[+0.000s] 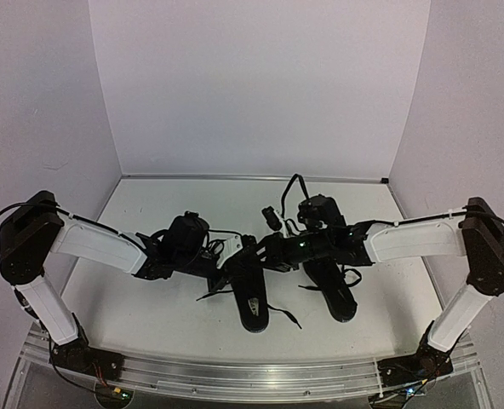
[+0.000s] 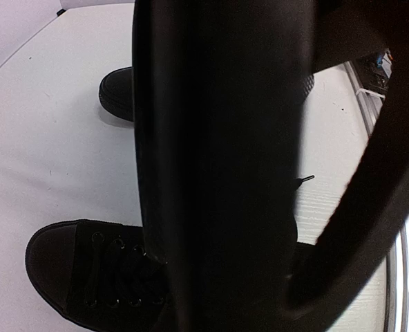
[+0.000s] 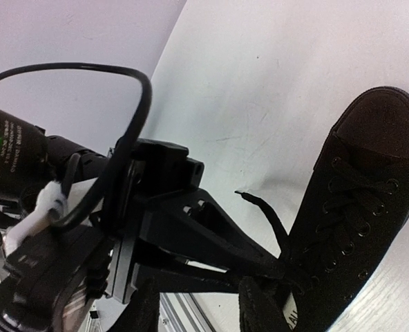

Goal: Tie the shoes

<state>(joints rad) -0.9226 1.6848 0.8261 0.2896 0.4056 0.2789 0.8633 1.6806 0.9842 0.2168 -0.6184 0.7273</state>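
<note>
The left gripper (image 3: pixel 273 266), seen at lower centre of the right wrist view, draws its two tapered black fingers to a narrow point on a thin, cord-like lace (image 3: pixel 263 214). Two matte black low-top shoes lie side by side at the centre of the overhead frame, on the smooth white table (image 1: pixel 167 315). The left shoe (image 1: pixel 254 313) shows one small white label (image 1: pixel 252 305), a rounded toe cap and two rows of eyelets. The right shoe (image 1: pixel 337 294) lies just right of it. The right gripper (image 3: pixel 201 312) stands partly wide, with its two blurred fingers apart.
</note>
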